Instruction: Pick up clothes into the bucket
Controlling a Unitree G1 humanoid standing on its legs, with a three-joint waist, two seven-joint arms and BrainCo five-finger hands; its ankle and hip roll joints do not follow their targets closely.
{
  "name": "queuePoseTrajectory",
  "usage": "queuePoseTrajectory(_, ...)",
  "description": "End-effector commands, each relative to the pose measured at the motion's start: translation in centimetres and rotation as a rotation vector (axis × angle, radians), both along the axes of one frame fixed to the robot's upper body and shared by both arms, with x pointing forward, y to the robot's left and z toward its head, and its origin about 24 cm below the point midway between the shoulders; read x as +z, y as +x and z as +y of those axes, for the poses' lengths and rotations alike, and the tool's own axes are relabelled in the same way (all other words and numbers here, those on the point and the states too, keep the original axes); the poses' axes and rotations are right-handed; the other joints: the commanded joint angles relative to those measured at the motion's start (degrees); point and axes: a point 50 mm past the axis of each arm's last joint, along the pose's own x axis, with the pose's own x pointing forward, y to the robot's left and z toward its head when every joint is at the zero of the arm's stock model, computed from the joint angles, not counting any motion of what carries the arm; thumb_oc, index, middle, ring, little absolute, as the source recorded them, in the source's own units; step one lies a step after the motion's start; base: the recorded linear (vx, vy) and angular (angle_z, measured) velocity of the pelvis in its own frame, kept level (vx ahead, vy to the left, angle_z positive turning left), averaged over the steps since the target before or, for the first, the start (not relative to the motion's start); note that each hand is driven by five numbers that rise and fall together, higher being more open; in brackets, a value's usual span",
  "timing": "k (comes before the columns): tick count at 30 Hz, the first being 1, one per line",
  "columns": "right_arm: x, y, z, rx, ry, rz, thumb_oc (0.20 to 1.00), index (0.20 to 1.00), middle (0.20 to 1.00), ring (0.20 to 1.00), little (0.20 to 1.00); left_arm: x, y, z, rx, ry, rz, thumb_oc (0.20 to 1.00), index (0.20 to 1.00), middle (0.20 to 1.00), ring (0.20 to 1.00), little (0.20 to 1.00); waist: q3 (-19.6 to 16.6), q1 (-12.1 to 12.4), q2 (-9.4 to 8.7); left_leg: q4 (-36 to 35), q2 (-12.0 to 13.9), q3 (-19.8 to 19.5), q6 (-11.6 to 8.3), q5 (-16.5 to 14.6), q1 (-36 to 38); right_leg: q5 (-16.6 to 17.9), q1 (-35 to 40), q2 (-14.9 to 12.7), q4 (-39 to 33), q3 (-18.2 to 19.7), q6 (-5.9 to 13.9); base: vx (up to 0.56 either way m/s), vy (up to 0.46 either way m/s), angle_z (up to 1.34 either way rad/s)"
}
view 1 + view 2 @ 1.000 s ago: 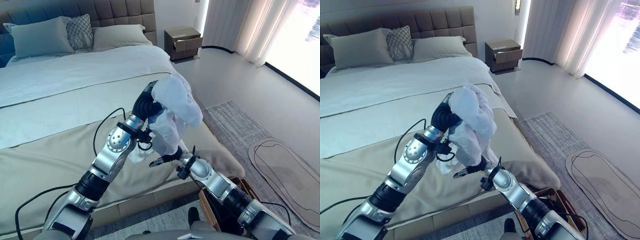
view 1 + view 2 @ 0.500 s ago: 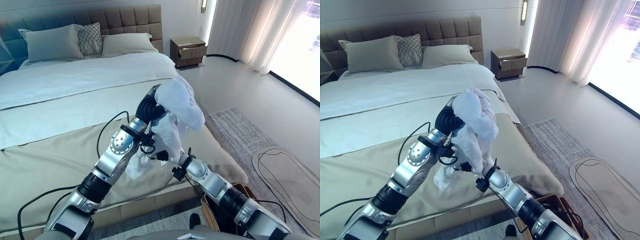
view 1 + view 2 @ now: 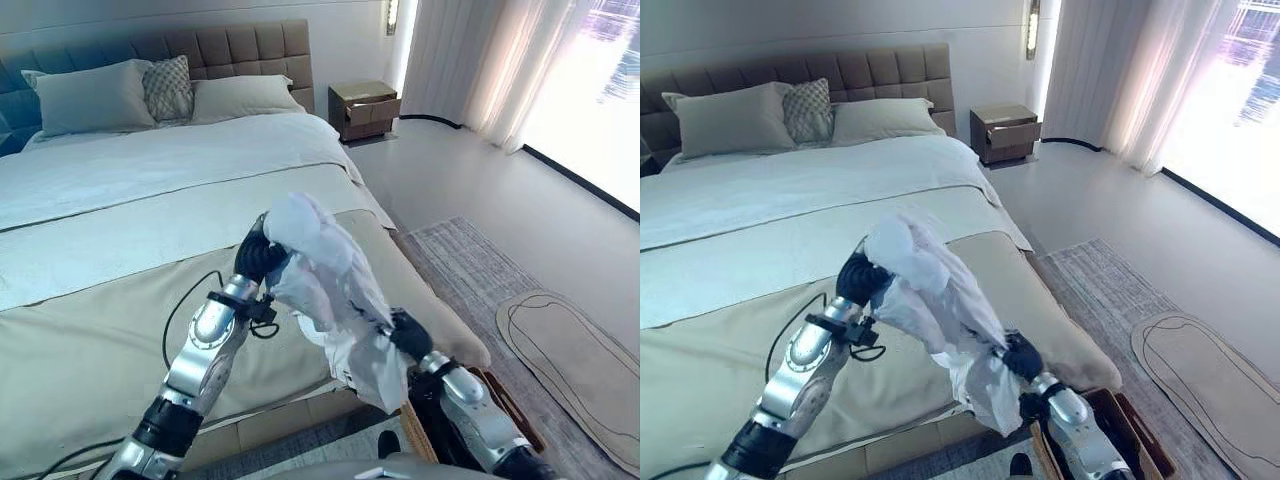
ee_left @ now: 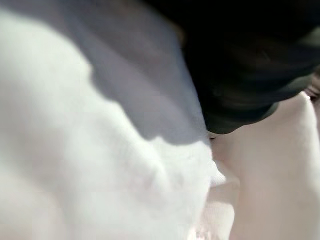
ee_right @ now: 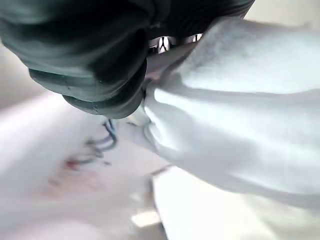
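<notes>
You have the crumpled white cloth garment (image 3: 325, 275) held up off the bed between both hands, above the near right corner of the mattress. Your left hand (image 3: 262, 255) is raised at the top of the bundle, its dark ribbed cover showing against the fabric; the cloth is heaped over it and hides the fingers, so you cannot tell from either head view or from the left wrist view whether they are curled or straight. Your right hand (image 3: 408, 334) sits lower and further right, at the lower end of the garment, and the white cloth drapes from it downward in a loose fold. Its fingers are curled shut on the cloth (the right wrist view gives the dark cover and folds of white fabric pressed close).

The garment stretches on a slant from the upper hand down to the lower one, hanging clear of the beige bedspread (image 3: 90, 330). The brown bucket (image 3: 1128, 430) stands on the floor just beside the bed's foot corner, below and slightly right of your right hand, and partly hidden by the right arm. The garment's lowest fold hangs near its rim without touching it, as far as can be seen.
</notes>
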Motion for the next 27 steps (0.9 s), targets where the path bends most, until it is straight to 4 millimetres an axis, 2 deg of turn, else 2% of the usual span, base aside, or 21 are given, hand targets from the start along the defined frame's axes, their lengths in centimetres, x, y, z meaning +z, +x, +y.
queuePoseTrajectory(1,4.3,2.1,-0.1,-0.07,0.144,-0.221,0.2,0.2,0.2,0.2,0.2,1.5,0.5,1.2,0.046,-0.025,-0.104,0.2,0.2,0.2,0.2,0.2,-0.3,-0.5,-2.74,8.2,-1.9,-0.7,2.49,-4.7,-6.0,1.3,-1.5,-4.6,2.6,-0.2,4.63,-0.03,0.035,-0.21)
queuePoseTrajectory(4,4.8,2.2,-1.6,-0.15,0.155,-0.251,0.2,0.2,0.2,0.2,0.2,-1.1,0.1,1.2,0.048,0.031,-0.004,0.2,0.2,0.2,0.2,0.2,-0.4,-0.9,-3.07,9.1,-2.2,-0.1,2.84,-5.3,-6.3,1.6,-1.9,-4.8,2.9,0.5,4.84,-0.03,0.04,-0.16)
queuePoseTrajectory(5,5.2,2.2,-2.4,-0.193,0.159,-0.27,0.2,0.2,0.2,0.2,0.2,-2.7,-0.1,1.2,0.048,0.048,0.06,0.2,0.2,0.2,0.2,0.2,-0.5,-1.3,-3.36,9.5,-2.5,0.1,3.03,-5.5,-6.4,1.8,-2.2,-5.0,3.0,1.1,5.03,-0.03,0.042,-0.13)
queuePoseTrajectory(6,5.2,2.2,-2.4,-0.193,0.159,-0.27,0.2,0.2,0.2,0.2,0.2,-2.8,-0.1,1.1,0.047,0.048,0.06,0.2,0.2,0.2,0.2,0.2,-0.5,-1.3,-3.35,9.5,-2.5,0.1,3.04,-5.5,-6.5,1.8,-2.2,-5.0,3.0,1.1,5.04,-0.06,0.056,-0.14)
queuePoseTrajectory(7,5.5,2.1,-3.2,-0.246,0.179,-0.291,0.2,0.2,0.2,0.2,0.2,-4.1,-0.3,0.9,0.042,0.059,0.114,0.2,0.2,0.2,0.2,0.2,-0.5,-1.7,-3.69,9.9,-2.7,0.3,3.23,-5.7,-6.7,1.9,-2.4,-5.2,3.2,1.5,5.13,-0.05,0.046,-0.1)
queuePoseTrajectory(8,5.7,2.0,-3.6,-0.279,0.204,-0.3,0.2,0.2,0.2,0.2,0.2,-4.7,-0.4,0.6,0.033,0.074,0.138,0.548,0.548,0.548,0.548,0.548,-0.5,-2.1,-3.83,10.1,-2.8,0.4,3.38,-5.8,-6.9,2.1,-2.7,-5.4,3.3,1.9,5.25,-0.05,0.046,-0.05)
queuePoseTrajectory(10,6.0,1.8,-4.2,-0.314,0.222,-0.316,0.2,0.2,0.2,0.2,0.2,-5.4,-0.5,0.3,0.01,0.113,0.162,1.0,1.0,1.0,1.0,1.0,-0.2,-2.8,-3.99,10.2,-3.1,0.9,3.76,-5.9,-7.0,2.5,-3.5,-5.5,3.6,2.6,5.38,-0.02,0.019,-0.02)
queuePoseTrajectory(13,6.5,1.6,-4.9,-0.338,0.207,-0.343,0.2,0.2,0.2,0.2,0.2,-5.9,-0.5,0.1,-0.006,0.147,0.184,1.0,1.0,1.0,1.0,1.0,0.3,-3.6,-4.13,10.6,-3.3,1.7,4.22,-6.1,-7.2,3.4,-4.7,-5.6,4.2,3.4,5.67,-0.07,0.029,-0.13)
queuePoseTrajectory(14,7.1,1.9,-5.2,-0.354,0.19,-0.369,0.2,0.2,0.2,0.2,0.2,-6.0,-0.2,-0.1,-0.022,0.18,0.186,1.0,1.0,1.0,1.0,1.0,1.3,-3.7,-4.0,10.9,-2.9,2.8,4.56,-5.9,-7.4,3.4,-6.4,-5.5,6.2,2.6,5.77,-0.16,0.05,-0.19)
queuePoseTrajectory(15,7.6,2.1,-5.3,-0.362,0.193,-0.393,0.2,0.2,0.2,0.2,0.2,-6.0,0.0,-0.1,-0.021,0.202,0.18,1.0,1.0,1.0,1.0,1.0,2.5,-2.9,-3.14,11.4,-1.7,3.9,4.71,-5.9,-7.8,0.4,-7.1,-5.4,9.6,-1.1,4.87,-0.15,0.039,-0.28)
queuePoseTrajectory(16,7.7,2.1,-5.3,-0.362,0.193,-0.394,0.2,0.2,0.2,0.2,0.2,-5.9,0.0,-0.1,-0.021,0.203,0.179,1.0,1.0,1.0,1.0,1.0,2.4,-2.9,-3.27,11.3,-1.8,3.9,4.72,-5.6,-8.0,0.5,-7.3,-5.5,9.6,-1.1,4.85,-0.23,0.072,-0.43)
queuePoseTrajectory(17,8.0,2.2,-5.7,-0.388,0.206,-0.412,0.2,0.2,0.2,0.2,0.2,-6.0,0.4,0.0,-0.023,0.228,0.182,1.0,1.0,1.0,1.0,1.0,3.0,-2.6,-2.51,11.3,-0.5,5.0,4.51,-4.3,-9.2,-2.5,-6.5,-6.3,13.9,-5.2,3.54,-0.15,0.045,-0.51)
queuePoseTrajectory(20,8.2,2.2,-5.9,-0.404,0.214,-0.42,0.2,0.2,0.2,0.2,0.2,-6.1,0.5,0.1,-0.022,0.232,0.188,1.0,1.0,1.0,1.0,1.0,3.0,-2.4,-2.11,11.3,0.1,5.4,4.46,-3.9,-9.4,-3.9,-6.0,-6.7,16.4,-6.2,3.08,-0.15,0.027,-0.44)
queuePoseTrajectory(21,8.5,2.3,-6.8,-0.445,0.212,-0.439,0.2,0.2,0.2,0.2,0.2,-6.9,0.5,0.7,-0.004,0.241,0.219,1.0,1.0,1.0,1.0,1.0,2.2,-1.3,-1.16,10.0,1.7,6.5,4.45,-2.9,-9.8,-5.3,-3.6,-8.5,19.9,-8.8,2.34,-0.17,-0.018,-0.3)
queuePoseTrajectory(23,8.6,2.3,-7.1,-0.463,0.213,-0.445,0.2,0.2,0.2,0.2,0.2,-7.4,0.3,0.8,-0.001,0.247,0.242,1.0,1.0,1.0,1.0,1.0,1.9,-0.8,-0.97,9.5,2.0,7.1,4.25,-2.6,-9.8,-5.4,-2.2,-9.5,20.2,-9.8,2.43,-0.11,-0.032,-0.4)
queuePoseTrajectory(25,9.0,2.2,-7.9,-0.491,0.204,-0.465,0.2,0.2,0.2,0.2,0.2,-8.7,-0.2,1.6,0.021,0.299,0.286,1.0,1.0,1.0,1.0,1.0,0.4,0.1,-1.16,8.9,2.5,9.1,3.63,-2.4,-10.0,-4.1,0.7,-11.6,18.7,-11.8,3.34,-0.03,-0.051,-0.44)
queuePoseTrajectory(26,9.0,2.1,-7.9,-0.491,0.204,-0.465,0.2,0.2,0.2,0.2,0.2,-8.7,-0.2,1.6,0.02,0.299,0.286,1.0,1.0,1.0,1.0,1.0,0.3,0.1,-1.17,8.9,2.5,9.1,3.65,-2.4,-10.0,-4.0,0.8,-11.6,18.6,-11.8,3.39,0.01,-0.055,-0.46)
queuePoseTrajectory(27,9.0,2.0,-8.2,-0.507,0.2,-0.468,0.2,0.2,0.2,0.2,0.2,-9.9,-0.7,2.1,0.047,0.324,0.332,1.0,1.0,1.0,1.0,1.0,-0.5,0.6,-1.73,9.5,2.5,10.6,3.57,-2.7,-10.3,-2.7,2.2,-13.1,17.4,-13.9,4.25,0.01,-0.034,-0.34)
